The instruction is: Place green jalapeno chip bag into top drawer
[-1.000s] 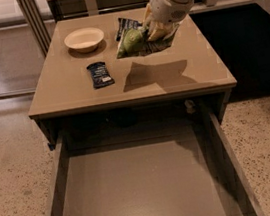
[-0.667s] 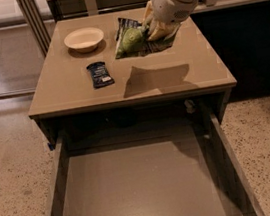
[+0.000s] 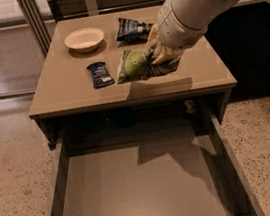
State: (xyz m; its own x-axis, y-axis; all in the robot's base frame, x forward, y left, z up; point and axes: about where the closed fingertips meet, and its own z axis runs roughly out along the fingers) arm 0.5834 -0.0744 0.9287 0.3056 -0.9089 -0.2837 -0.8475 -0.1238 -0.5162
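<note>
The green jalapeno chip bag (image 3: 134,65) hangs in the air above the front half of the table, held at its right end by my gripper (image 3: 160,55). The gripper is shut on the bag, and the white arm reaches in from the upper right. The top drawer (image 3: 138,195) is pulled wide open below the table's front edge, its flat grey-brown bottom bare. The bag is above the tabletop, a little behind the drawer opening.
On the tan table (image 3: 72,96) lie a small dark blue bar packet (image 3: 100,74), a cream bowl (image 3: 84,39) and a dark navy chip bag (image 3: 132,29). Speckled floor lies on both sides of the drawer. A dark cabinet stands to the right.
The gripper with the green bag has moved toward the table's front edge. The navy bag behind it now shows.
</note>
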